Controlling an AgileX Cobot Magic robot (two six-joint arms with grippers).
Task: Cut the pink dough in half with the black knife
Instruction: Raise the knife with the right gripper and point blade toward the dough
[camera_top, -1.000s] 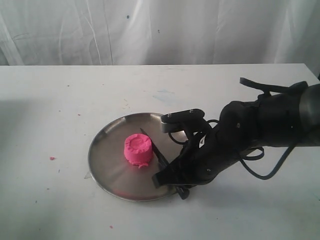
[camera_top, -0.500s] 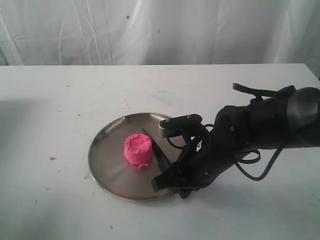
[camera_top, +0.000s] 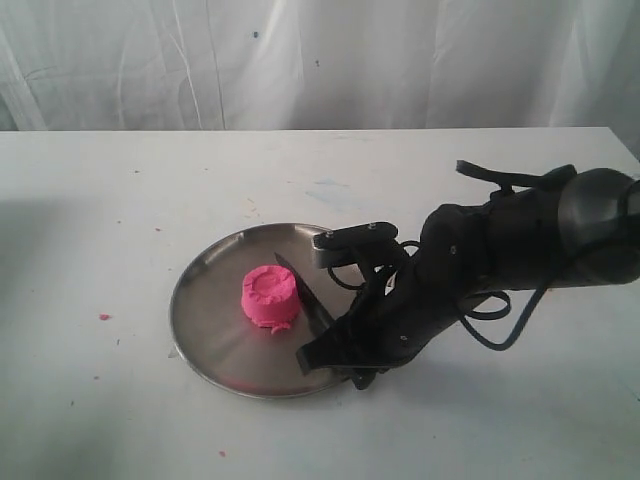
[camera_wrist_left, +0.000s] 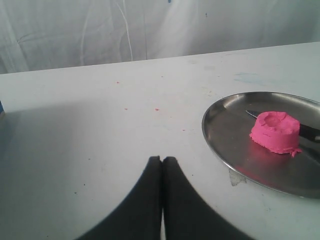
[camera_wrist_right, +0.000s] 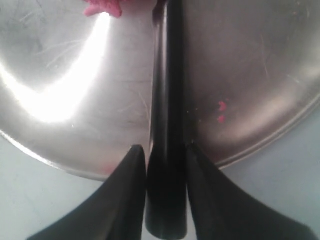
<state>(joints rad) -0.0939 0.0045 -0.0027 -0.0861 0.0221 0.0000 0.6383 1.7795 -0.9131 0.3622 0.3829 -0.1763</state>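
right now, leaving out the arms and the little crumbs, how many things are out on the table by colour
pink: 1, the pink dough
black: 1, the black knife
silver: 1, the steel plate
total: 3

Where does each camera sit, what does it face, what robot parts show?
Exterior: above white table, facing curtain; right arm at round steel plate.
Left wrist: low over table, facing plate; shut left gripper.
Right wrist: close over plate rim; right gripper flanks slim black knife.
Shared: plate and knife in all three; bright pink dough lump clearest in first two.
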